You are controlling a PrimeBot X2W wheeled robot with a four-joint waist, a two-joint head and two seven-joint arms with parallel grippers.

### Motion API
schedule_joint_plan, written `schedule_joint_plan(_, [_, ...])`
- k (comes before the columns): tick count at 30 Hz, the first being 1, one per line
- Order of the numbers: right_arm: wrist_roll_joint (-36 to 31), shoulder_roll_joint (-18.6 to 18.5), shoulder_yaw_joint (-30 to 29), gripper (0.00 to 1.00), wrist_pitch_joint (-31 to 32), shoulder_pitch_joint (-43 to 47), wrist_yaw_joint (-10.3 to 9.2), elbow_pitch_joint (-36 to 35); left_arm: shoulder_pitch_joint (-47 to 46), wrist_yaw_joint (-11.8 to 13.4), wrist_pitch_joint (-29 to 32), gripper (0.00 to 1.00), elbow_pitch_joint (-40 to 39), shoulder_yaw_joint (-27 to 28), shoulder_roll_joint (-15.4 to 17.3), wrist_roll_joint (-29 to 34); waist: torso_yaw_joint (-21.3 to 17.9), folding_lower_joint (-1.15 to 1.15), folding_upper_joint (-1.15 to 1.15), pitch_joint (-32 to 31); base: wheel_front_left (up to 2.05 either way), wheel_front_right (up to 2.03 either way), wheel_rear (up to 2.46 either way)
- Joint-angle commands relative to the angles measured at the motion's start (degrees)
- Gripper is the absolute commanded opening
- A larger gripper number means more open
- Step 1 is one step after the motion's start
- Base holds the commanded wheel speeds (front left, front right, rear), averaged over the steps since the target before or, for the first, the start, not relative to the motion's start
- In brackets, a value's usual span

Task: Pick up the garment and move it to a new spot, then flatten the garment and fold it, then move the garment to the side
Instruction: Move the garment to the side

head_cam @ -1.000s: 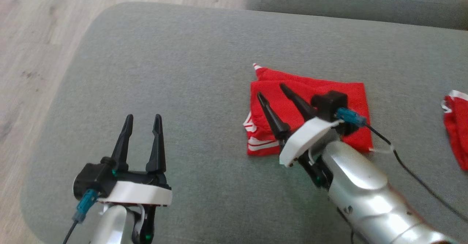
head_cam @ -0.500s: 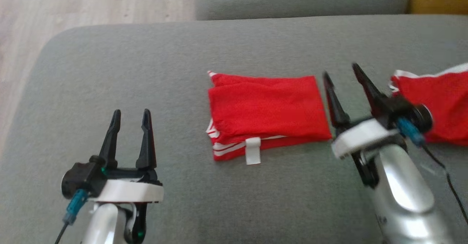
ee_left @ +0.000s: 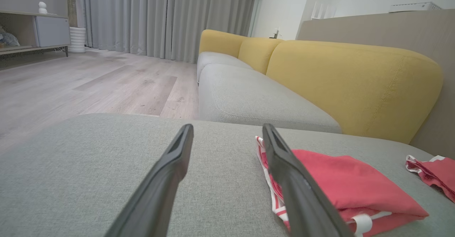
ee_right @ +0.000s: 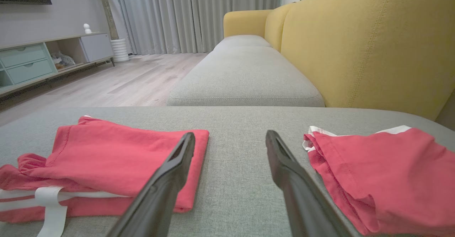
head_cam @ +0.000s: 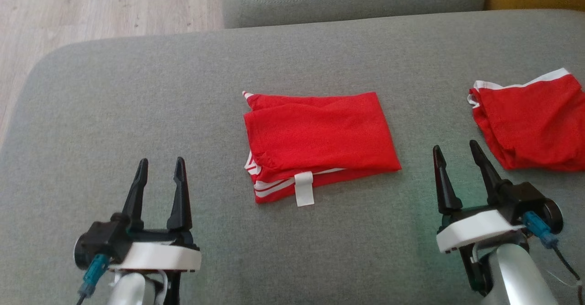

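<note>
The garment [head_cam: 320, 131] lies folded in a neat rectangle mid-seat, so folding looks done and only the move aside seems left. The left gripper [head_cam: 161, 161] and right gripper [head_cam: 454, 146] hover on either side of it, spread and empty. Around them are a wood floor [head_cam: 91, 8], grey curtains [ee_left: 160, 16], a yellow backrest [ee_left: 348, 80], the grey seat [head_cam: 137, 113] and a red cloth [head_cam: 530, 122] on the right

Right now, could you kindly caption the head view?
Folded red jersey on a grey cushion; left hand and right hand open, apart from it.

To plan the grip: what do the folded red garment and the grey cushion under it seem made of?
The garment: thin, soft red knit, matte, perhaps synthetic; it lies in soft creases. The cushion: grey woven upholstery, matte; a coarse weave shows.
</note>
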Motion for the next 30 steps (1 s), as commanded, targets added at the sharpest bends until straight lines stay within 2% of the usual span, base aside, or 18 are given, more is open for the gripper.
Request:
schedule_joint_plan(1, [-0.03, -0.07, 1.38, 1.00, -0.61, -2.34, -0.05, -1.86, -1.23, 0.01, -0.30, 1.00, -1.85, 2.30, 0.24, -0.04, 0.16, 0.00, 0.00, 0.22, 0.00, 0.00, 0.00])
schedule_joint_plan(5, [-1.01, -0.07, 1.65, 1.00, 0.03, -4.30, -0.05, -0.51, -2.14, -0.10, -0.30, 1.00, -1.64, 1.61, 0.24, -0.15, 1.00, 0.00, 0.00, 1.26, 0.00, 0.00, 0.00])
schedule_joint_plan(14, [0.68, -0.07, 4.39, 1.00, 7.18, -10.40, -0.05, 5.50, -4.93, -0.37, -0.30, 1.00, -0.97, -0.67, 0.24, -0.78, 4.78, 0.00, 0.00, 4.78, 0.00, 0.00, 0.00])
schedule_joint_plan(18, [2.24, -0.07, 4.25, 1.00, 10.95, -13.99, -0.05, 11.94, -5.70, -0.44, -0.30, 1.00, -0.07, -2.04, 0.24, -1.41, 7.78, 0.00, 0.00, 6.64, 0.00, 0.00, 0.00])
schedule_joint_plan(22, [0.62, -0.07, 2.34, 1.00, 13.13, -16.58, -0.05, 17.17, -6.19, -0.40, -0.30, 1.00, 0.13, -2.73, 0.24, -2.01, 9.82, 0.00, 0.00, 7.76, 0.00, 0.00, 0.00])
schedule_joint_plan(26, [-1.99, -0.07, -0.97, 1.00, 13.79, -18.45, -0.05, 21.53, -6.29, -0.35, -0.30, 1.00, 0.21, -2.78, 0.24, -2.09, 10.96, 0.00, 0.00, 8.04, 0.00, 0.00, 0.00])
schedule_joint_plan(29, [-2.20, -0.07, -0.75, 1.00, 14.25, -19.34, -0.05, 24.62, -6.36, -0.37, -0.30, 1.00, 0.36, -2.37, 0.24, -1.93, 11.08, 0.00, 0.00, 7.95, 0.00, 0.00, 0.00])
schedule_joint_plan(30, [-2.05, -0.07, -0.25, 0.94, 14.27, -19.54, -0.05, 25.44, -6.38, -0.37, -0.30, 1.00, 0.43, -2.19, 0.24, -1.88, 10.97, 0.00, 0.00, 7.80, 0.00, 0.00, 0.00])
